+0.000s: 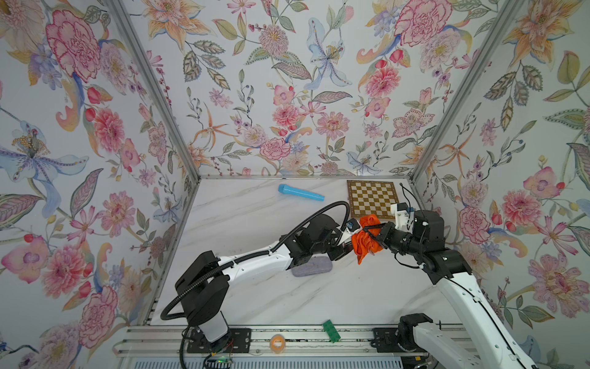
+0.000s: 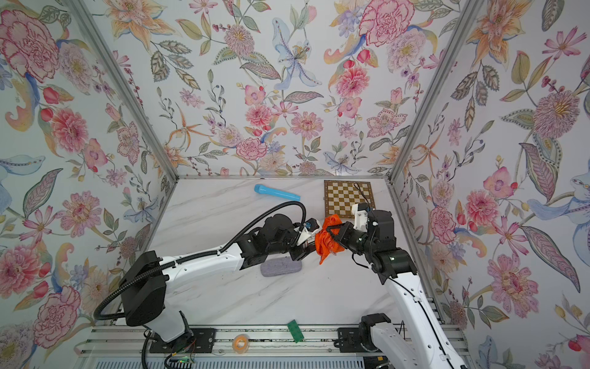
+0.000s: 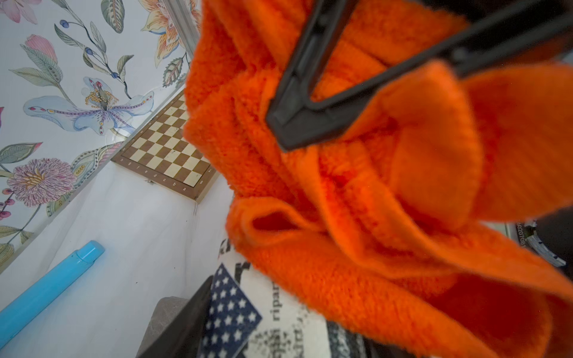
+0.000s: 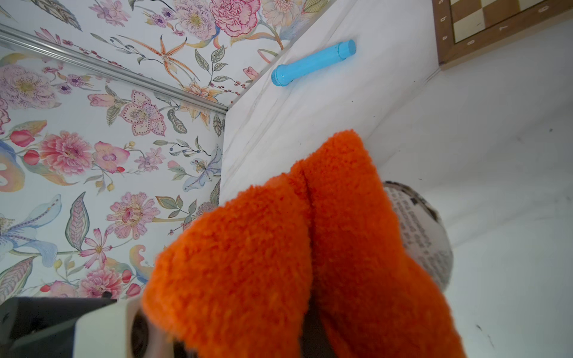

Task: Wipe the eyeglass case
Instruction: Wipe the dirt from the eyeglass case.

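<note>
Eyeglass case (image 3: 279, 310) seemingly in left jaws; right jaws pinch orange cloth (image 1: 364, 244) over it.

Light is bright, even and diffuse, without glare. In both top views the arms throw only faint, soft shadows on the table (image 1: 255, 230) near the right gripper (image 1: 367, 230). The wall posts (image 1: 153, 96) behind it splay outward, stretched by the wide lens. In the wrist views the orange cloth (image 3: 387, 232) in that gripper blurs close to the lens. Its fingers (image 3: 297, 102) and the eyeglass case (image 3: 279, 310) beside it look soft.
</note>
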`<state>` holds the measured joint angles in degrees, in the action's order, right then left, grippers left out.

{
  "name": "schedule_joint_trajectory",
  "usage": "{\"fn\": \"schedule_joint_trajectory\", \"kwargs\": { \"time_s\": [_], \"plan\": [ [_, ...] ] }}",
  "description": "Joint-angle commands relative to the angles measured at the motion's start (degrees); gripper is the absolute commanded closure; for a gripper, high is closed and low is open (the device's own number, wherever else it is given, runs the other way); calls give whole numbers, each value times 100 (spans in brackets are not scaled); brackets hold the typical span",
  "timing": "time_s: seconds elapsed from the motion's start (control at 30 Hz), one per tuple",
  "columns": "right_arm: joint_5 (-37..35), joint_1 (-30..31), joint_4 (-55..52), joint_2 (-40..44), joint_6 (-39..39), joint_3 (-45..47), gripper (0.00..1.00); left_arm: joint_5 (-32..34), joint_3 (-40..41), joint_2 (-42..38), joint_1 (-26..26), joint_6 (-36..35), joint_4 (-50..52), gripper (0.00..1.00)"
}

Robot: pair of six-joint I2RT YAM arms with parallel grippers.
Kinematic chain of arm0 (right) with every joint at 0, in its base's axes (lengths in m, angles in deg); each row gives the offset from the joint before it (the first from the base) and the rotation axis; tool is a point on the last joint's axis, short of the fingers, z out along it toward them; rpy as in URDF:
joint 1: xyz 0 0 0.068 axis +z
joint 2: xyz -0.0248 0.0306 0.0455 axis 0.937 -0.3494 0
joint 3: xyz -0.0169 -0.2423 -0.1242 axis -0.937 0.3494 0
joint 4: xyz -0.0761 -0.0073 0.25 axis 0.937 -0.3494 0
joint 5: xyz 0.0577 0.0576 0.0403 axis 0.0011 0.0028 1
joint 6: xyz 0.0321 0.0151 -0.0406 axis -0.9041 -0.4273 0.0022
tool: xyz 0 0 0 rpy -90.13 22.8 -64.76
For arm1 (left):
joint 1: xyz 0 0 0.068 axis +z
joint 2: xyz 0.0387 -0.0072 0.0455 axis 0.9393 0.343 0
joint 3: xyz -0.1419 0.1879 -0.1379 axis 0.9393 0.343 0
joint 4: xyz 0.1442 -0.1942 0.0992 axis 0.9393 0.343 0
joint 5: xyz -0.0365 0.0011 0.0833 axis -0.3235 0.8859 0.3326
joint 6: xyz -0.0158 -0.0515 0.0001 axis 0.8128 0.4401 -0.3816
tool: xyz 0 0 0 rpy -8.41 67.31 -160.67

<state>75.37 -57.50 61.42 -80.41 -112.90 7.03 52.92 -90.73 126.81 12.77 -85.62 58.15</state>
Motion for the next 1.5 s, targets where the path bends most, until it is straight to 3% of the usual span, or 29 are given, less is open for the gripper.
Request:
{"fn": "schedule_joint_trajectory", "kwargs": {
  "time_s": [0.0,0.13,0.3,0.4,0.57,0.67,0.77,0.83,0.9,1.0,1.07,1.2,1.33,1.47],
  "plan": [
    [-42,435,776,-263,-249,13,100,-343,-18,-372,-206,-216,-393,65],
    [67,548,496,-407,14,-187,100,-63,85,-455,-216,-289,-476,66],
    [359,-349,-478,-304,594,-471,100,115,176,-524,-202,-367,-543,66],
    [113,-41,-370,-276,466,-308,100,150,201,-524,-154,-298,-654,66],
    [-114,1005,1488,-190,-651,624,100,117,268,-524,-15,-97,-945,66],
    [-190,643,732,-182,-45,252,100,83,262,-749,-4,-114,-945,66],
    [117,-149,186,-231,410,-43,100,99,302,-836,3,-104,-944,66],
    [311,-332,18,-395,518,-182,100,116,349,-894,12,-77,-948,65],
    [252,44,196,-495,383,-187,100,173,393,-945,32,-30,-966,65],
    [-17,941,1299,-557,-281,208,100,230,454,-989,43,74,-1063,65],
    [39,1166,1828,-691,-545,367,100,258,472,-1001,55,115,-1103,65],
    [34,582,1071,-584,44,146,100,240,448,-1040,76,96,-1030,65],
    [639,-278,815,-316,38,30,100,282,500,-1147,82,78,-981,65],
    [313,450,1007,-356,-225,-48,100,267,484,-1108,77,115,-1032,65]
  ]
}}
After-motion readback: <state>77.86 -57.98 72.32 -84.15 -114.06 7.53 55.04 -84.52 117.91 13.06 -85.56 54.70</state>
